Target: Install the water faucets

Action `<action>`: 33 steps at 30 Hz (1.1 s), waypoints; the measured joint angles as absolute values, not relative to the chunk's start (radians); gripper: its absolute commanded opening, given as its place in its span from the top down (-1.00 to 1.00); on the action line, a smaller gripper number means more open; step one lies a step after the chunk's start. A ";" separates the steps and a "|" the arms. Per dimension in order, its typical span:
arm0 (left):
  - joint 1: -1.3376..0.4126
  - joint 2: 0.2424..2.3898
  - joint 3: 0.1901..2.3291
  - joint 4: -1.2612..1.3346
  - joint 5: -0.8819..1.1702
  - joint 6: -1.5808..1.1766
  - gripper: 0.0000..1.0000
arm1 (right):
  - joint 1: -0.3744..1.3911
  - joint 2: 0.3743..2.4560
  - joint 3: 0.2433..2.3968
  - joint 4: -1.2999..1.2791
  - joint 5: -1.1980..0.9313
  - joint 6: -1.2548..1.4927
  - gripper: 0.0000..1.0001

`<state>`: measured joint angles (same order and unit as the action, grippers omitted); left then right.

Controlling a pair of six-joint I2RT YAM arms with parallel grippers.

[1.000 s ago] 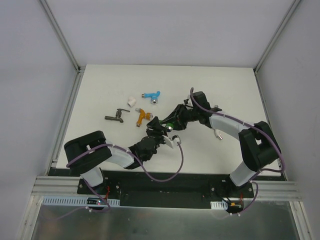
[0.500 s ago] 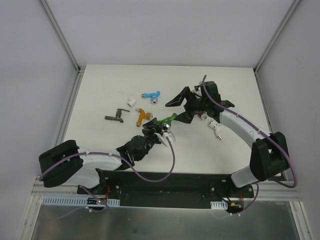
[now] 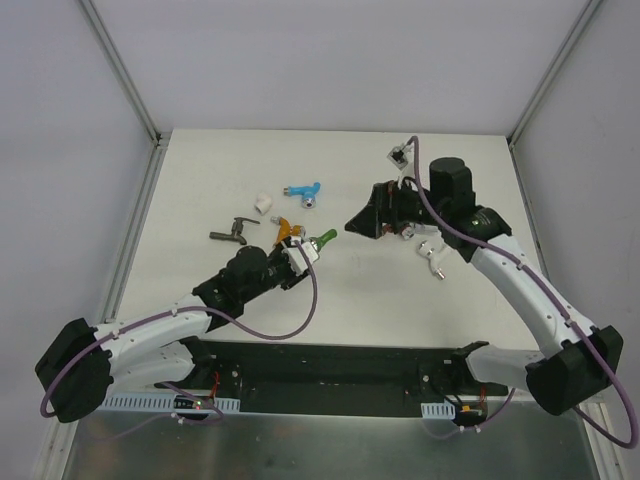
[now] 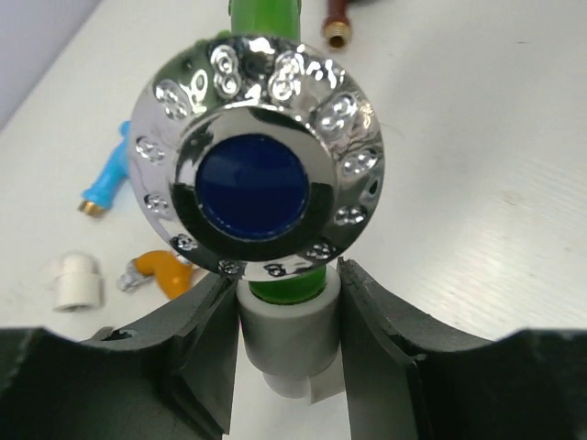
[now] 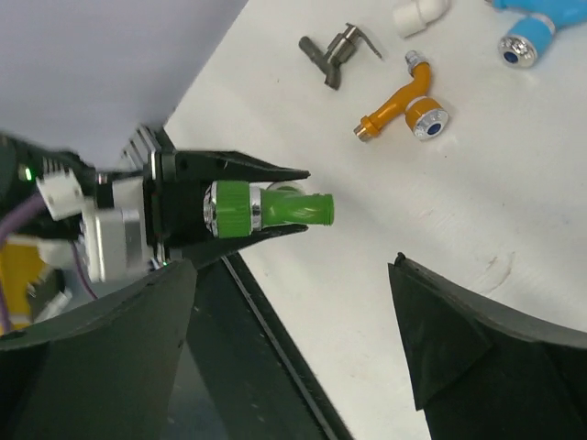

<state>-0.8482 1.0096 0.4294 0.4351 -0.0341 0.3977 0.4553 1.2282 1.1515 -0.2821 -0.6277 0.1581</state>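
Note:
My left gripper [image 4: 284,271] is shut on a white fitting [image 4: 290,323]. The green water faucet [image 4: 266,18] stands in that fitting, its chrome knob [image 4: 253,180] facing the camera. In the top view the green faucet [image 3: 325,238] hangs beside the orange one [image 3: 287,230], at the left gripper [image 3: 304,252]. My right gripper [image 3: 368,213] stands open to the right of it, holding nothing. From the right wrist, the green faucet [image 5: 275,209] lies beyond the right gripper [image 5: 292,266], well apart from it.
On the table lie a blue faucet [image 3: 303,191], a dark grey faucet [image 3: 231,233], a loose white fitting [image 3: 264,204], a reddish-brown faucet [image 3: 403,231] and a white faucet [image 3: 432,255]. Metal frame rails run along the table's left and right edges.
The right gripper has let go of the green faucet, opened wide and drawn back to the right. The left arm has moved the faucet and fitting only slightly leftward, next to the orange faucet.

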 measured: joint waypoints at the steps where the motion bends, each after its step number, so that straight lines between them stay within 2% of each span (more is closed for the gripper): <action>1: -0.841 1.004 0.439 0.406 -0.001 0.382 1.00 | 0.467 1.216 1.150 -0.288 -0.636 0.099 -0.90; 10: -0.789 0.976 0.556 0.211 0.289 0.288 1.00 | 0.643 1.182 1.125 -0.411 -0.723 -0.411 -0.86; 18: -0.764 0.976 0.608 0.073 0.407 0.247 1.00 | 0.698 1.268 1.177 -0.486 -0.718 -0.539 -0.82; 25: -0.767 0.972 0.638 0.064 0.487 0.245 1.00 | 0.707 1.299 1.203 -0.483 -0.654 -0.579 -0.80; 33: -0.766 0.965 0.645 0.061 0.525 0.244 1.00 | 0.707 1.309 1.203 -0.478 -0.703 -0.569 -0.42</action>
<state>-0.7662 0.9653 0.6453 0.0612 0.5247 0.2440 0.7067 1.3090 1.2026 -0.4782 -0.7029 -0.5686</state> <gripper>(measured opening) 0.425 0.762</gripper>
